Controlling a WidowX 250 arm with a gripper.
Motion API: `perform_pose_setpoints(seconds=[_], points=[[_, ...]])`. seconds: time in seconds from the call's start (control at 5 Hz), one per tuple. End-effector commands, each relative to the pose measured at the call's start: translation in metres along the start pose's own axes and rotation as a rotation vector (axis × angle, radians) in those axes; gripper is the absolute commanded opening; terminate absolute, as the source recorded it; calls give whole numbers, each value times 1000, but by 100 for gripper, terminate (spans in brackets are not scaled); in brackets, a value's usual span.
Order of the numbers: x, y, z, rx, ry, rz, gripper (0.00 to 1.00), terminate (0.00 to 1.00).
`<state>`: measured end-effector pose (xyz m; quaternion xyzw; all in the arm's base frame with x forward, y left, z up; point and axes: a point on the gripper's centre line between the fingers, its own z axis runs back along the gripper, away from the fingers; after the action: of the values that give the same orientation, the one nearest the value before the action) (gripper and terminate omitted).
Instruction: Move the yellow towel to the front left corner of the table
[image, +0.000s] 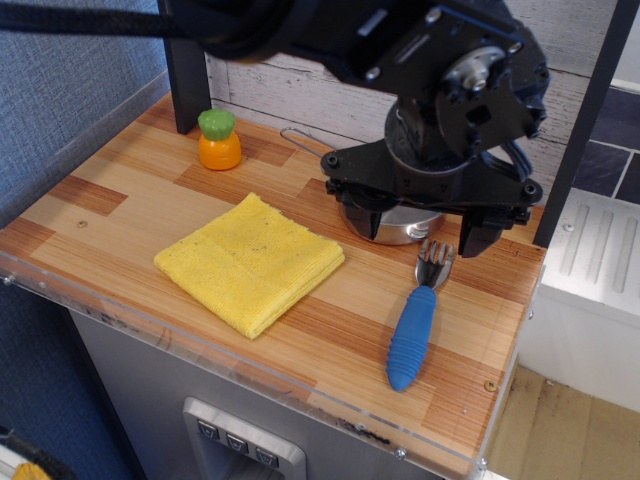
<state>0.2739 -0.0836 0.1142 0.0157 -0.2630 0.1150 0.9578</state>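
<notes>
The yellow towel (250, 262) lies folded and flat on the table (110, 205), left of the middle and close to the front edge. My gripper (412, 218) hangs to the right of the towel, in front of a steel pan (398, 226). Its jaws are spread wide and hold nothing. It is clear of the towel, about a hand's width from the towel's right corner. The arm's black body hides most of the pan.
An orange toy vegetable with a green top (219, 140) stands at the back left. A fork with a blue handle (412, 335) lies front right of the pan. The pan's wire handle (303, 138) points back left. A black post (187, 80) stands at the back.
</notes>
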Motion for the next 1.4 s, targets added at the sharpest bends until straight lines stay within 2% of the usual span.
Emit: perform_pose_setpoints(seconds=[0.0,0.8,1.0,1.2], points=[[0,0,0,0,0,0,100,0],[5,78,-21,-10,22,273,100,0],[9,97,-25,9,15,327,100,0],[9,113,-40,34,33,382,100,0]])
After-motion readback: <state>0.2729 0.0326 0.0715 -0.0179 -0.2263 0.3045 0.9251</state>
